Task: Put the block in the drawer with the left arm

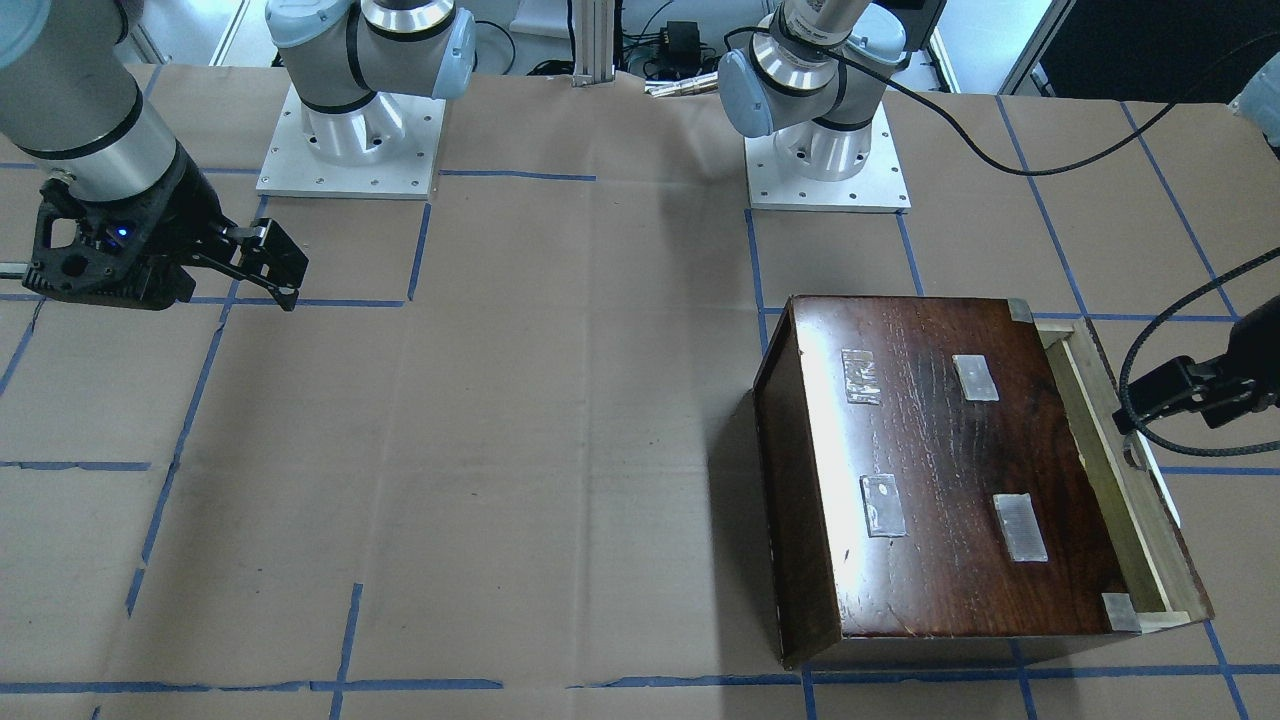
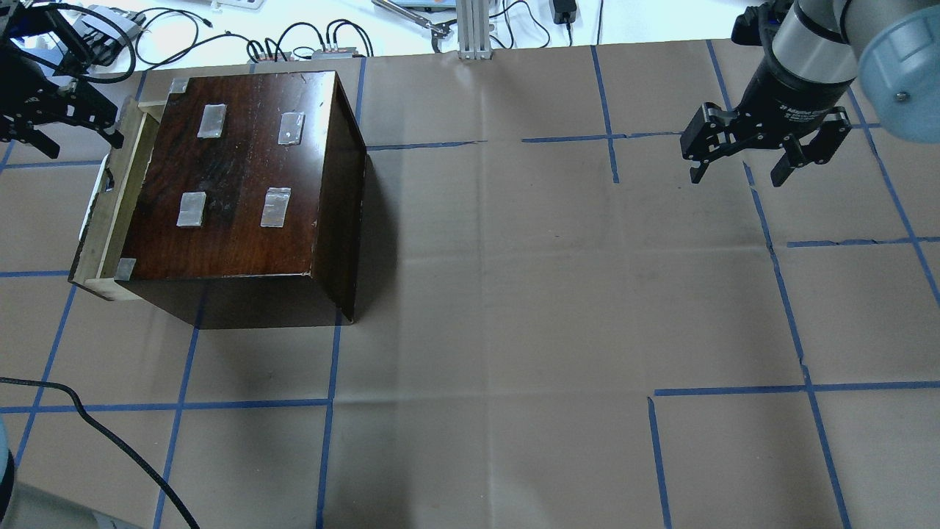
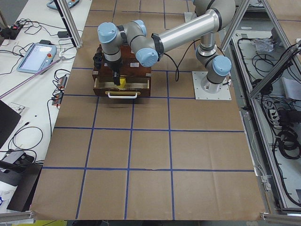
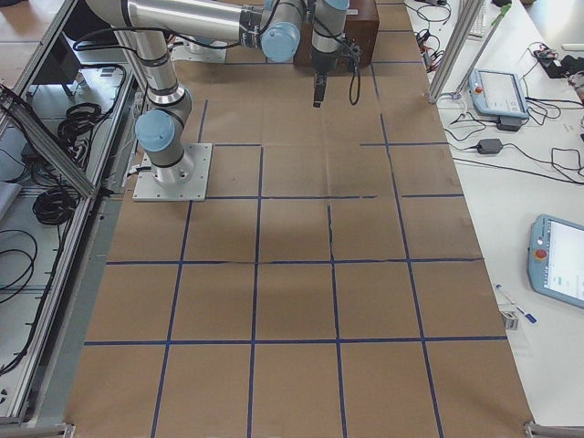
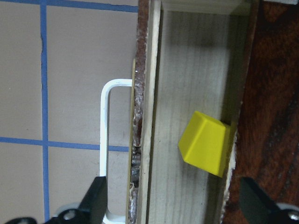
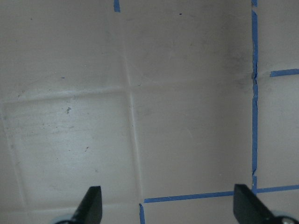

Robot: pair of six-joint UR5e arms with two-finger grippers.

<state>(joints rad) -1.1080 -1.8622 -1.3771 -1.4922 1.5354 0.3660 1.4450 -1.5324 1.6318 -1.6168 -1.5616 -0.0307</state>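
Note:
The small yellow block (image 5: 205, 144) lies tilted on the floor of the pale-wood drawer (image 5: 182, 70), against the dark cabinet's edge. It also shows in the exterior left view (image 3: 121, 83). The drawer (image 2: 117, 191) stands pulled out of the dark glossy cabinet (image 2: 235, 169). My left gripper (image 5: 175, 203) hovers above the drawer, open and empty, with its fingers wide on either side of the block and clear of it. It also shows in the overhead view (image 2: 66, 125). My right gripper (image 2: 736, 176) is open and empty over bare paper, far from the cabinet.
The drawer's white handle (image 5: 103, 140) sticks out over the brown paper with blue tape lines. A loose black cable (image 2: 110, 441) runs over the table's near left. The arm bases (image 1: 350, 150) stand along the robot's edge.

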